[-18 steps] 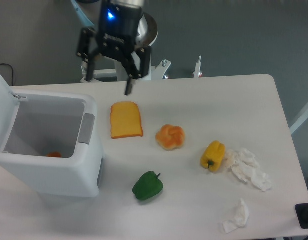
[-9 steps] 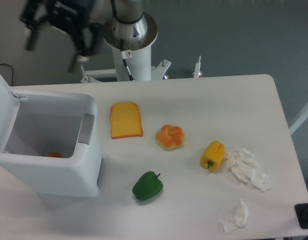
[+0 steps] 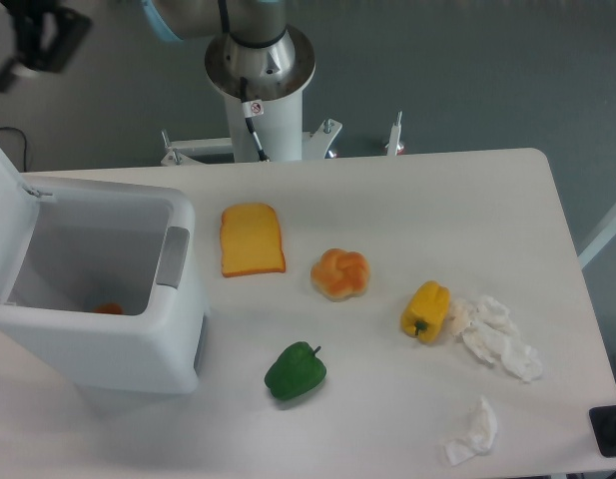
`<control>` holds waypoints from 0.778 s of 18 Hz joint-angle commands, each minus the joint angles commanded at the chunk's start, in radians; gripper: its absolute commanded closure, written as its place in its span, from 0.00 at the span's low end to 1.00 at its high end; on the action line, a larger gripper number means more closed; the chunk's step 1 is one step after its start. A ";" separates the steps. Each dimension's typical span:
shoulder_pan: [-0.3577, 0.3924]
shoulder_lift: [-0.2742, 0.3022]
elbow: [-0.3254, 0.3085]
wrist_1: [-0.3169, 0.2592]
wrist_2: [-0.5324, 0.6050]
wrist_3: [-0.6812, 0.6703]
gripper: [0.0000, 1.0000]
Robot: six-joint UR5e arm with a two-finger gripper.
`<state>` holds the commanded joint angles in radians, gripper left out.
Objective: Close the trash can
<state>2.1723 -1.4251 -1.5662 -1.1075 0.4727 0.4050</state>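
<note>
Blurred and dark, the gripper (image 3: 33,40) sits at the top left corner of the only view, high above the floor beyond the table's far left corner; whether its fingers are apart or together cannot be told, and nothing is visibly held. On the white table (image 3: 407,200), the trash can (image 3: 108,309) stands at the left edge, its lid (image 3: 3,215) tipped up and open on the left side, a grey latch tab (image 3: 172,257) on its right rim, and a small orange item (image 3: 108,308) inside. Just right of the can lies a slice of toast (image 3: 252,239). Near the middle sits an orange bun (image 3: 340,272). A green pepper (image 3: 295,371) rests toward the near edge. A yellow pepper (image 3: 425,310) touches crumpled white tissues (image 3: 495,334) near the right edge, with another tissue (image 3: 473,431) by the near right corner.
</note>
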 joint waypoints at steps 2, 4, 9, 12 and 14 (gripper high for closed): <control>-0.022 -0.009 0.000 0.000 -0.022 0.002 0.00; -0.046 -0.027 0.001 0.000 -0.054 0.003 0.00; -0.112 -0.090 0.008 0.002 -0.111 0.002 0.00; -0.144 -0.127 0.011 0.002 -0.109 -0.002 0.00; -0.158 -0.150 0.014 0.002 -0.109 -0.002 0.00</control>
<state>2.0142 -1.5753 -1.5524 -1.1060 0.3636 0.4034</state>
